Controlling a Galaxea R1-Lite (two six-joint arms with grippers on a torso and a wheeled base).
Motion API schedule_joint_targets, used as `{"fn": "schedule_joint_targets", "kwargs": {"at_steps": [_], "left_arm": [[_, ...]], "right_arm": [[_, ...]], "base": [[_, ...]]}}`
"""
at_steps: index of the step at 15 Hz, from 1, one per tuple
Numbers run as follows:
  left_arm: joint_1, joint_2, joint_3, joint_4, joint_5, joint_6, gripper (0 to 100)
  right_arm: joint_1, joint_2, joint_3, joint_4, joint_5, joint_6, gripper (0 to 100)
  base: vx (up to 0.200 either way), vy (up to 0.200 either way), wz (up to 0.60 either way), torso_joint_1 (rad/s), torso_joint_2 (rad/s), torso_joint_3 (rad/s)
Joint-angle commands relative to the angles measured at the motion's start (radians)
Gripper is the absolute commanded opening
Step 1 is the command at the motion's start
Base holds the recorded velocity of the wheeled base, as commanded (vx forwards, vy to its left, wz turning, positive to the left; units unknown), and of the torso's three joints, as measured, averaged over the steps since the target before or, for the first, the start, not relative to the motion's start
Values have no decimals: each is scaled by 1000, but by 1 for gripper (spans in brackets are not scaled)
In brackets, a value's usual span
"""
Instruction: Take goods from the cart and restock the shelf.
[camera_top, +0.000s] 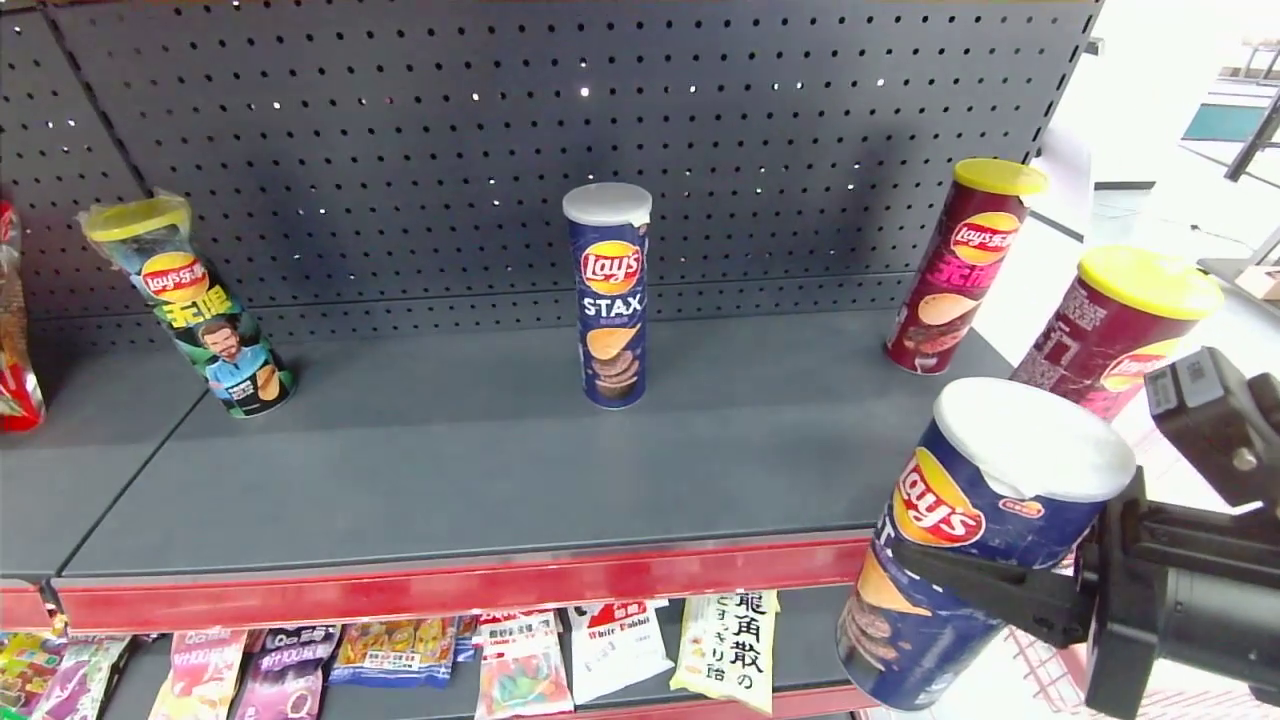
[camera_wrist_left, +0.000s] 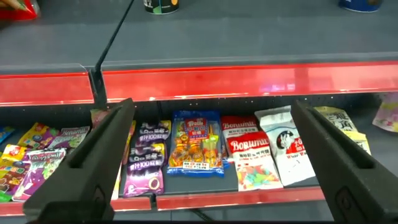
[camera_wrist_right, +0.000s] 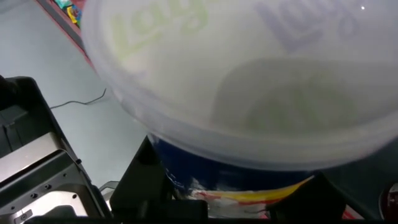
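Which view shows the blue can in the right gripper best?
The head view: the blue can shows nearly whole, tilted, clamped mid-body by the right gripper. The right wrist view gives its white lid and a strip of blue wall. The left wrist view faces snack bags on the lower shelf.

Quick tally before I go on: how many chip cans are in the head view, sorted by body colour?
Blue: 2, the standing blue can on the shelf and the held blue can.
Maroon: 2, the far maroon can on the shelf and the near maroon can at its right end.
Green: 1, the green can on the shelf.
Total: 5.
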Motion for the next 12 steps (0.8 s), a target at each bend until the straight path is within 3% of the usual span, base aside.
{"fn": "schedule_joint_targets", "kwargs": {"at_steps": [1, 11, 12], "left_arm": [[-1, 1, -2, 1, 1, -2, 100], [-1, 1, 0, -2, -1, 3, 100], [1, 1, 0, -5, -4, 32, 100]], "right_arm": [[-3, -4, 4, -1, -2, -1, 0], [-3, -96, 86, 2, -8, -7, 0], [-5, -103, 89, 4, -8, -7, 0]], "base": [[0, 0, 0, 0, 0, 0], [0, 0, 0, 0, 0, 0], [0, 0, 0, 0, 0, 0]]}}
